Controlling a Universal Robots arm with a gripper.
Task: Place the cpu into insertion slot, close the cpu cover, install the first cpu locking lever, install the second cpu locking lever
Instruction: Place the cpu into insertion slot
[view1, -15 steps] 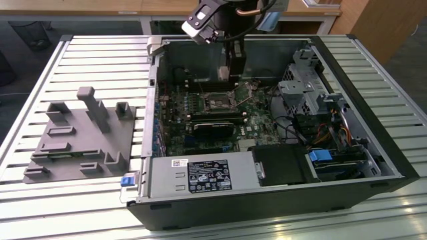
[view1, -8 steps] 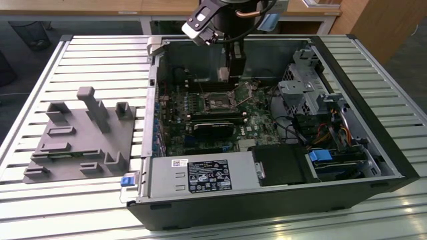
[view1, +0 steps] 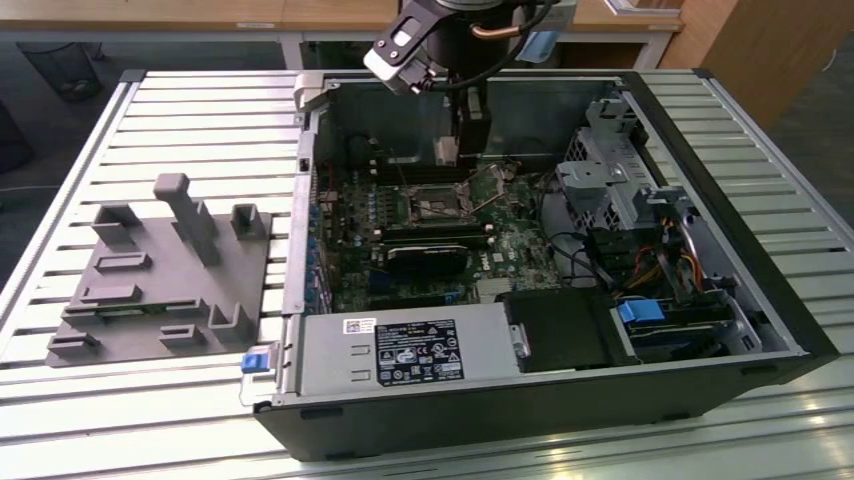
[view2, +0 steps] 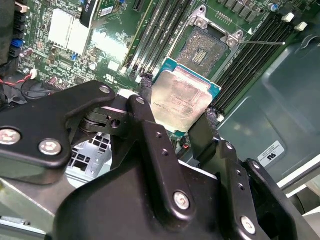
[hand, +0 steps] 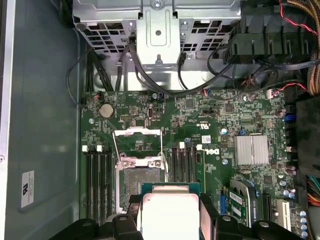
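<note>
Slatted worktop (view1: 174, 110) carries an open computer case (view1: 534, 415). Inside it, the gripper (view2: 181, 112) clamps the cpu (view2: 180, 95) above the board, near the bare insertion slot (view2: 207, 49). The cpu cover (hand: 137, 131) stands open, so only the pickup looks finished.

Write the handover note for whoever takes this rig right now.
Tool: shut on the cpu, held over the board.
Cpu: in the tool, near the slot but clear of it.
Slot: empty, dark centre showing.
Cover: swung open beside the slot.
Done: cpu picked up.
Not done: cpu seated, cover closed, either lever locked.
</note>
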